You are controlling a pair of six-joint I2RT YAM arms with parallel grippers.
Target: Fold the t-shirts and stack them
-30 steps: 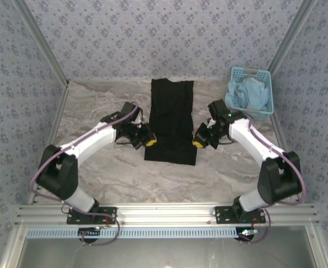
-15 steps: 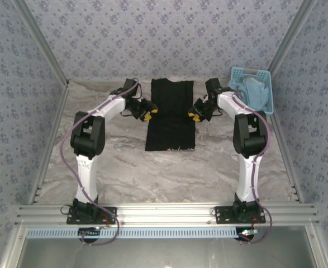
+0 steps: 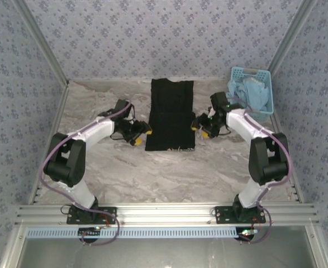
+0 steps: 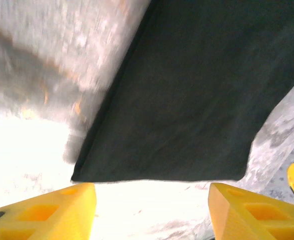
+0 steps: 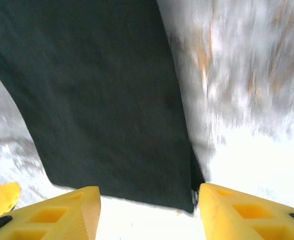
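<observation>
Jaws stand apart and empty either side of a folded black t-shirt (image 3: 170,114) on the grey marbled tabletop (image 3: 152,173), patterned walls (image 3: 164,39) around

T-shirt (image 3: 170,114): matt black cloth. Table (image 3: 152,173): smooth, marble-look, slight sheen. Basket (image 3: 252,71): blue plastic. Left gripper (image 4: 152,195) fingers (image 4: 46,210): matt yellow plastic. Frame rail (image 3: 164,212): bare metal.

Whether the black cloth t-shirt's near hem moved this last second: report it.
Yes. The near hem of the black cloth t-shirt has drawn back, farther from the aluminium front rail.
</observation>
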